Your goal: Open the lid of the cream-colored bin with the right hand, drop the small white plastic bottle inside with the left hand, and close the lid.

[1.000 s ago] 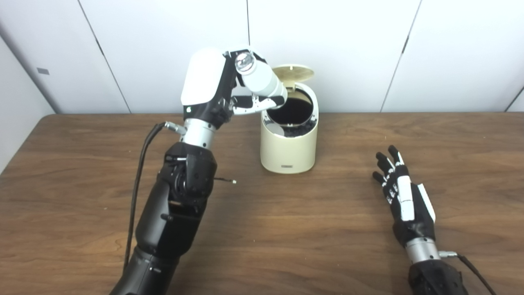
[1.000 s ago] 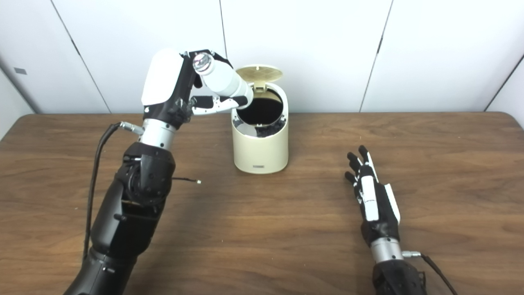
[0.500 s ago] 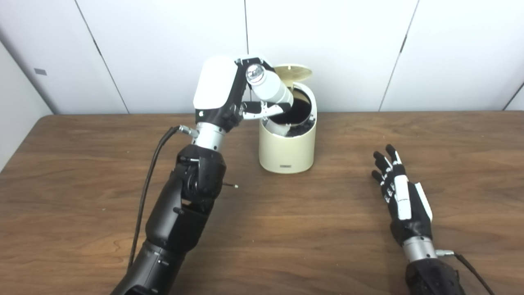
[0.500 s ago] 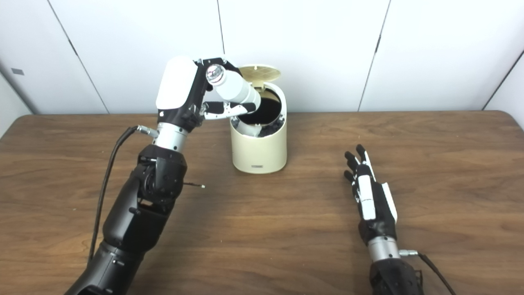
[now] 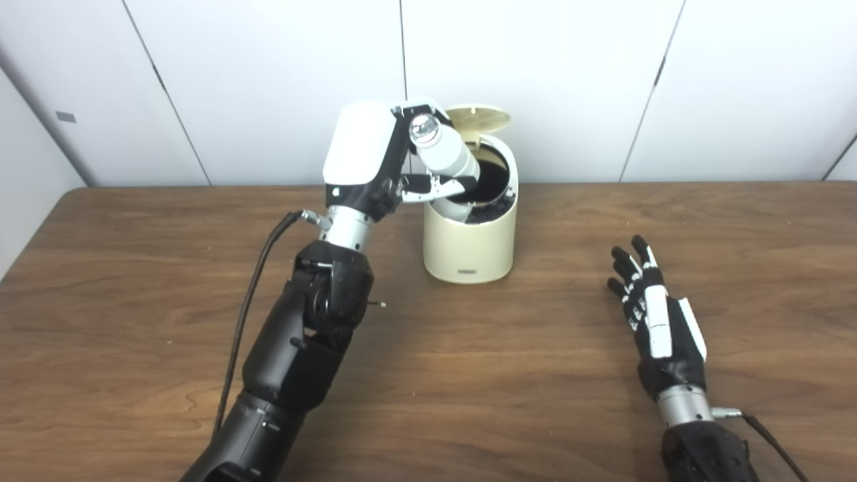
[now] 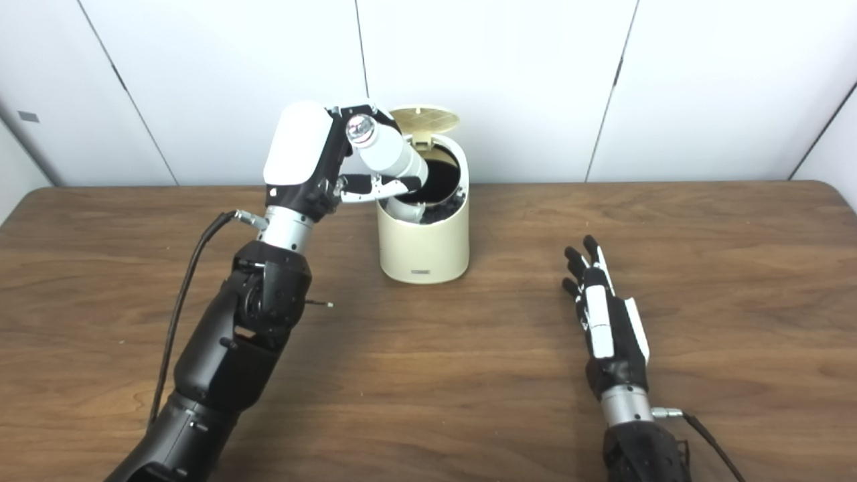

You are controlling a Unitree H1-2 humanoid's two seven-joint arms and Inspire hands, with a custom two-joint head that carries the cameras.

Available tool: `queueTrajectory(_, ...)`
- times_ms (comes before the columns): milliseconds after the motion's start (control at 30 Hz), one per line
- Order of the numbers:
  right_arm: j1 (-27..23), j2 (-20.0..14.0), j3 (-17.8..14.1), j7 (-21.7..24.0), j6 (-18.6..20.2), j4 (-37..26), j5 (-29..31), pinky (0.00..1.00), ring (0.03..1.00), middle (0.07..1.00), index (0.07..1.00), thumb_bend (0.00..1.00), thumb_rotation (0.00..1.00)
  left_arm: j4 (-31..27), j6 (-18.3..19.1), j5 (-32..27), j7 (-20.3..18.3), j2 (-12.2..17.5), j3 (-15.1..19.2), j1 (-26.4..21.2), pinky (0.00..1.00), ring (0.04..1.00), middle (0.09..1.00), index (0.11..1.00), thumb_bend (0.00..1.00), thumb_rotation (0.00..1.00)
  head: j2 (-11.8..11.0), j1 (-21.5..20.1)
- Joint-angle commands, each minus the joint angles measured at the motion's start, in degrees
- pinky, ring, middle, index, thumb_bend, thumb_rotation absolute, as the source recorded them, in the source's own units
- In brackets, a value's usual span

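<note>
The small white bottle [image 5: 447,152] tilts base-down over the open mouth of the cream bin [image 5: 472,231], clasped by the left hand [image 5: 375,164] at its 9 o'clock, ready to drop. The lid [image 5: 479,118] stands up at 12. At 4 o'clock, the right hand [image 5: 659,328] rests empty, fingers apart.

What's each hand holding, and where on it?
The left hand grips the white bottle around its body; the right hand holds nothing.

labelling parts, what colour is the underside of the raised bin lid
Tan, a shade darker than the cream-colored bin; the raised round lid shows best in the left eye view.
</note>
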Motion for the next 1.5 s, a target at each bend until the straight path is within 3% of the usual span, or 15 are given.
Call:
queueTrajectory(0, -0.15, 0.63, 0.40, 0.06, -1.60, 0.95, 0.12, 0.93, 0.966, 0.934, 0.988, 0.67, 1.00, -0.58, -1.30, -0.21, 1.59, -0.31, 0.14, -3.02, 0.31, 0.388, 0.472, 0.499, 0.47, 0.00, 0.01, -0.06)
queueTrajectory(500, -0.40, 0.69, 0.47, -0.34, -1.98, 1.01, 0.10, 0.91, 0.958, 0.921, 0.990, 0.66, 1.00, 3.20, -0.82, 4.05, 4.47, -0.45, -2.46, -3.53, 0.30, 0.380, 0.493, 0.518, 0.47, 0.00, -0.02, -0.28)
queueTrajectory(833, -0.38, 0.79, 0.44, -0.70, -1.88, 0.74, 0.03, 0.90, 0.942, 0.900, 0.983, 0.65, 1.00, 3.46, 0.21, 5.19, 4.36, -0.62, -2.84, -3.26, 0.27, 0.376, 0.481, 0.547, 0.47, 0.00, 0.05, -0.07)
queueTrajectory(933, -0.52, 0.80, 0.37, -0.47, -2.17, 0.99, 0.55, 0.90, 0.939, 0.896, 0.981, 0.65, 0.99, 2.98, 0.76, 5.42, 4.01, -0.60, -2.81, -3.20, 0.21, 0.376, 0.499, 0.501, 0.50, 0.00, 0.02, -0.14)
queueTrajectory(1000, -0.49, 0.73, 0.45, -0.44, -1.98, 0.92, 0.43, 0.90, 0.938, 0.895, 0.982, 0.65, 0.99, 2.44, 1.33, 5.61, 3.48, -0.56, -2.84, -3.06, 0.22, 0.391, 0.510, 0.491, 0.50, 0.00, -0.07, -0.20)
queueTrajectory(1133, -0.51, 0.74, 0.47, -0.62, -1.93, 0.81, 0.20, 0.90, 0.927, 0.880, 0.979, 0.65, 1.00, 1.89, 1.98, 5.56, 3.14, -0.66, -2.89, -2.81, 0.22, 0.295, 0.479, 0.492, 0.52, 0.00, -0.07, -0.20)
queueTrajectory(1167, -0.51, 0.74, 0.47, -0.62, -1.97, 0.81, 0.21, 0.89, 0.923, 0.876, 0.979, 0.65, 1.00, 1.81, 2.14, 5.53, 3.08, -0.67, -2.94, -2.78, 0.22, 0.289, 0.421, 0.508, 0.52, 0.00, -0.07, -0.20)
queueTrajectory(1467, -0.33, 0.69, 0.34, -0.69, -1.12, 0.37, 0.32, 0.90, 0.910, 0.859, 0.968, 0.64, 1.00, 0.16, 2.99, 4.90, 1.98, -1.00, -2.87, -2.50, 0.26, 0.337, 0.399, 0.519, 0.52, 0.00, 0.36, -0.08)
